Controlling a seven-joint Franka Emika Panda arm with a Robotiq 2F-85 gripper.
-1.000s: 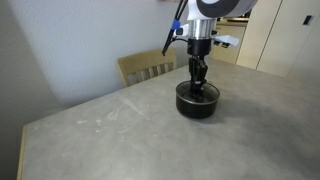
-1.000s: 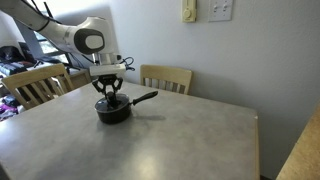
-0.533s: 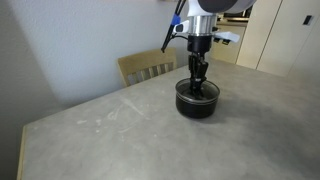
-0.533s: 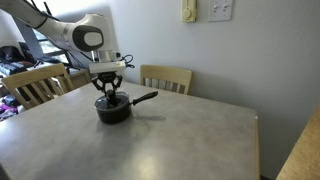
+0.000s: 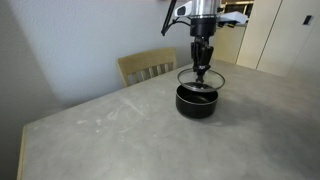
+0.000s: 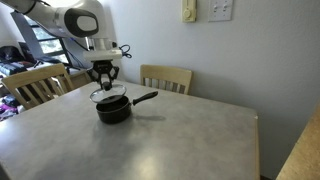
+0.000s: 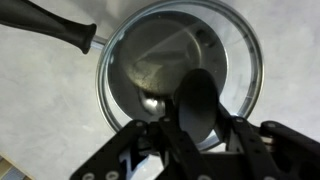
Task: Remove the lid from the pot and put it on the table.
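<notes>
Your pincer (image 5: 201, 71) is clamped on the dark knob of the lid (image 5: 185, 77), holding it tilted and just clear above the pot (image 5: 197, 103), which sits on the worktop (image 5: 110, 130) near its far edge by the chair (image 5: 145, 66).

Exterior view: camera off near corner of table (image 5: 100, 130), slightly above worktop, facing diagonally across toward far edge. Pot (image 5: 197, 103) at mid-distance near far edge, chair (image 5: 147, 67) beyond it.

Exterior view: camera farther back, different angle, facing wall (image 6: 230, 60) across worktop. Right corner of table in frame, pot small, left of centre.

Both exterior views share worktop, pot, lid (image 5: 201, 77), gripper (image 5: 202, 72).

Wrist view: camera faces straight down, very near. Lid and pot fill frame, gripper enters at bottom edge, strip of worktop at left.
</notes>
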